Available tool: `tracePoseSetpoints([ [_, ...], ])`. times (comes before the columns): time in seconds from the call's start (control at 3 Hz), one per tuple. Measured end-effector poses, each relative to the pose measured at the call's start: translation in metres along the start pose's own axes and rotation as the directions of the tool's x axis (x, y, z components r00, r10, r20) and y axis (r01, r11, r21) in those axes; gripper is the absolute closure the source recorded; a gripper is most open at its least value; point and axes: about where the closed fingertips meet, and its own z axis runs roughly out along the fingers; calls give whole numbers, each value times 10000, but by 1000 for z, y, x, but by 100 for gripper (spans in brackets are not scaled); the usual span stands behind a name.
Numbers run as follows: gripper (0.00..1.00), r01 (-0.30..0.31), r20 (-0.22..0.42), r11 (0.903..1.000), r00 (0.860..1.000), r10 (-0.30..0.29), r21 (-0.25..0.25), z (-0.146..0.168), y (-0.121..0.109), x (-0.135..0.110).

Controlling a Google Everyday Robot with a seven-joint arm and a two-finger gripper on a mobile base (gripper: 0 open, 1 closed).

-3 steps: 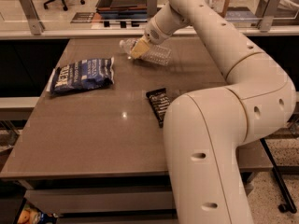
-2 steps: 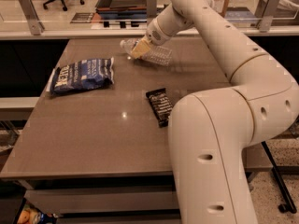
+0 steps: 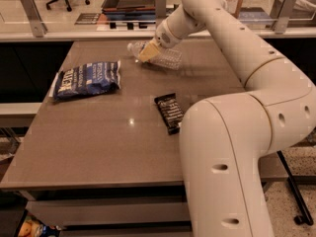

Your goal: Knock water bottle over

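The water bottle [image 3: 165, 58] is clear ribbed plastic and lies on its side at the far middle of the brown table [image 3: 98, 132], its capped end pointing left. My gripper [image 3: 147, 53] is at the end of the long white arm, right over the bottle's left half, its tan fingertips touching or just above the bottle. The arm comes in from the lower right and hides the table's right side.
A blue snack bag [image 3: 86, 79] lies at the left of the table. A black snack bar [image 3: 169, 112] lies near the middle, next to my arm. Behind the table run a glass partition [image 3: 98, 14] and a counter.
The arm has shifted slightly. The bottle lies in the same place under the gripper.
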Motion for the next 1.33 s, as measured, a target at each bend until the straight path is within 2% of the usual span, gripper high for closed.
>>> tracePoseSetpoints([
  [0.67,100,0,0,10000,10000,0,0,-1,0,-1],
  [1.0,84,-2,-16,10000,10000,2,-35,1,1,-1],
  [1.33,59,-2,-16,10000,10000,2,-35,1,1,-2],
])
